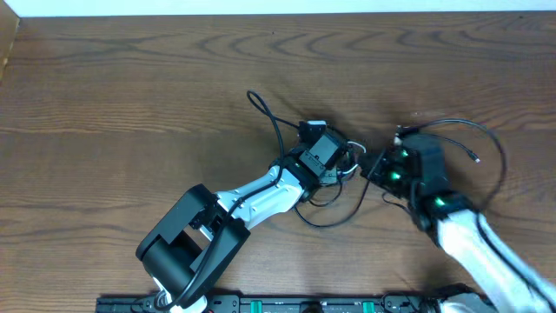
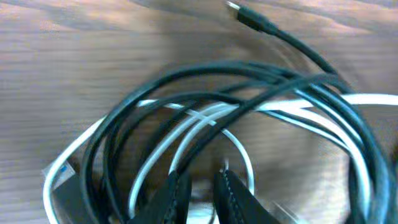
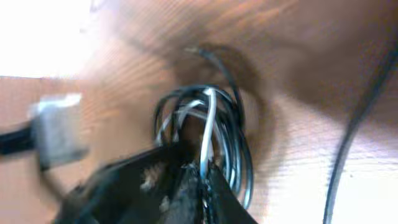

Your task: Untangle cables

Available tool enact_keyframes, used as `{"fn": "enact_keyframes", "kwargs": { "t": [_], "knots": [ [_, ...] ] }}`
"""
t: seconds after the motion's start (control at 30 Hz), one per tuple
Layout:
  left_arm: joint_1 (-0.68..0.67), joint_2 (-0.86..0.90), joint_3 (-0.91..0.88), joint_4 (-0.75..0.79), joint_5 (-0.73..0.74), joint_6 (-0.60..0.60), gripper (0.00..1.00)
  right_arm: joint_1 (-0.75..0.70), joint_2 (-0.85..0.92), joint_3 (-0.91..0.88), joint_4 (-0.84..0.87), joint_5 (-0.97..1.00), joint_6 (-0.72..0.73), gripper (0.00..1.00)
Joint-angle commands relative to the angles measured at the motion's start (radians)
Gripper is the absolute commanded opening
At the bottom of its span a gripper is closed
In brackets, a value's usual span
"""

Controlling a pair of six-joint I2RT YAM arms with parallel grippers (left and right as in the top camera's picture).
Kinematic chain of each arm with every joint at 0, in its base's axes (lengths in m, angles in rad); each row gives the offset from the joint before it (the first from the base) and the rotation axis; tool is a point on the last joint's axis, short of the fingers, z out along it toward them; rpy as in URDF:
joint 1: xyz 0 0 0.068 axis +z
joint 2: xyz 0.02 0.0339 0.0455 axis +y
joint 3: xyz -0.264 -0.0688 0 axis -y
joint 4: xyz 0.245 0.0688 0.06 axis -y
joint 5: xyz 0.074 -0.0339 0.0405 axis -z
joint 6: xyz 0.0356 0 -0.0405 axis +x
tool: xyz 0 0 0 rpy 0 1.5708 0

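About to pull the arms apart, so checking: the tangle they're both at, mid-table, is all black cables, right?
Not quite. One white cable is looped in among the black cables, as the left wrist view shows. The rest stands.

One wooden table [image 1: 130, 87]. Two robot arms [image 1: 252, 196], each with one gripper: left gripper [image 2: 200, 193], right gripper [image 3: 198, 186]. One cable bundle [image 1: 352, 158] between them. Within bundle: one white cable [image 2: 373, 98], several black cables [image 2: 205, 68], exact number unreadable. Beyond bundle: one black plug [image 2: 245, 15], one silver plug [image 3: 56, 130].
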Motion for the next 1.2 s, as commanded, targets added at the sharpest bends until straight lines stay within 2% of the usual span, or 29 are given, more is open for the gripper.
{"fn": "enact_keyframes", "kwargs": {
  "t": [0.0,0.1,0.2,0.23,0.33,0.4,0.47,0.57,0.67,0.73,0.97,1.17],
  "knots": [
    [0.005,-0.006,0.002,0.023,0.245,0.070,0.21,-0.005,-0.185,0.000,-0.140,0.109,-0.133,0.01],
    [0.005,-0.021,0.002,0.051,0.420,0.193,0.21,-0.005,-0.236,0.000,-0.217,0.132,-0.135,0.01],
    [0.004,-0.036,0.002,0.046,0.446,0.239,0.22,-0.005,-0.235,0.000,-0.260,0.132,-0.120,0.01],
    [0.005,-0.035,0.002,0.046,0.438,0.239,0.29,-0.005,-0.233,0.000,-0.272,0.132,-0.121,0.01],
    [0.005,-0.035,0.002,0.026,0.377,0.238,0.31,-0.005,-0.225,0.000,-0.309,0.128,-0.142,0.04],
    [0.005,-0.035,0.002,0.001,0.310,0.225,0.25,-0.004,-0.199,0.000,-0.379,0.102,-0.144,0.13],
    [0.005,-0.035,0.002,-0.030,0.211,0.153,0.20,-0.001,-0.163,0.000,-0.391,0.071,-0.182,0.14],
    [0.005,-0.036,0.002,-0.065,0.086,0.038,0.15,0.016,-0.070,0.000,-0.355,0.004,-0.210,0.19],
    [0.005,-0.035,0.002,-0.066,0.082,0.035,0.15,0.034,0.019,0.000,-0.285,-0.063,-0.210,0.24],
    [0.005,-0.035,0.002,-0.067,0.083,0.035,0.11,0.048,0.072,0.000,-0.246,-0.060,-0.209,0.24],
    [0.005,-0.035,0.002,-0.067,0.083,0.035,0.08,0.060,0.262,0.000,-0.117,-0.026,-0.126,0.22],
    [0.005,-0.035,0.002,-0.071,0.082,0.035,0.08,0.056,0.275,0.000,-0.096,-0.034,-0.104,0.29]
  ]
}}
